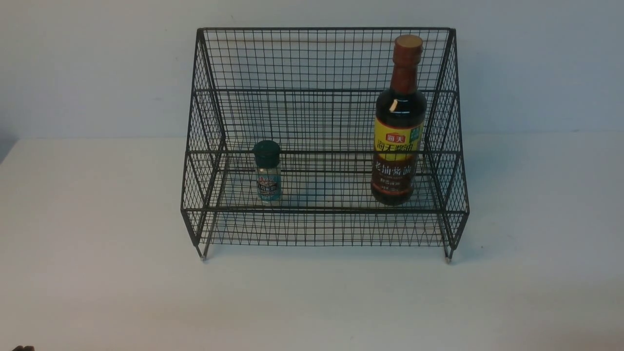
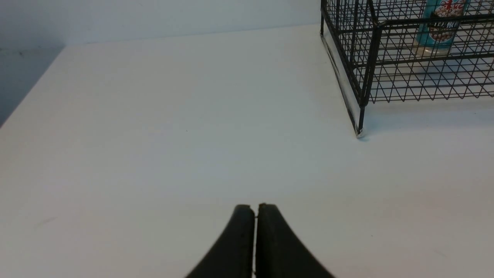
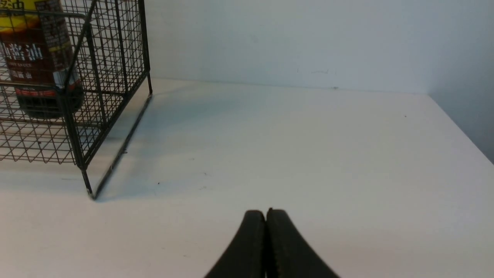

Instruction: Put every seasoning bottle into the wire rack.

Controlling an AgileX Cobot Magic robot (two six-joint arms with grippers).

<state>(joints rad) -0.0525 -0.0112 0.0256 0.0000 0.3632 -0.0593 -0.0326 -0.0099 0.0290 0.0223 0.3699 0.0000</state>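
Note:
The black wire rack [image 1: 321,122] stands on the white table at the back middle. The tall soy-sauce bottle [image 1: 399,126] with brown cap stands upright on its lower shelf at the right. The small shaker jar [image 1: 268,171] with dark green lid stands upright on the same shelf at the left. My left gripper [image 2: 255,206] is shut and empty over bare table, near the rack's front left foot [image 2: 359,133]; the jar [image 2: 440,25] shows through the mesh. My right gripper [image 3: 265,211] is shut and empty, off the rack's right side [image 3: 96,77]; the soy-sauce bottle [image 3: 38,61] shows behind the wire.
A white table [image 1: 97,273] runs to a pale wall behind the rack. The table's left edge [image 2: 27,100] shows in the left wrist view, its right edge [image 3: 463,131] in the right wrist view. A dark bit of the left arm [image 1: 22,348] shows at the front view's bottom corner.

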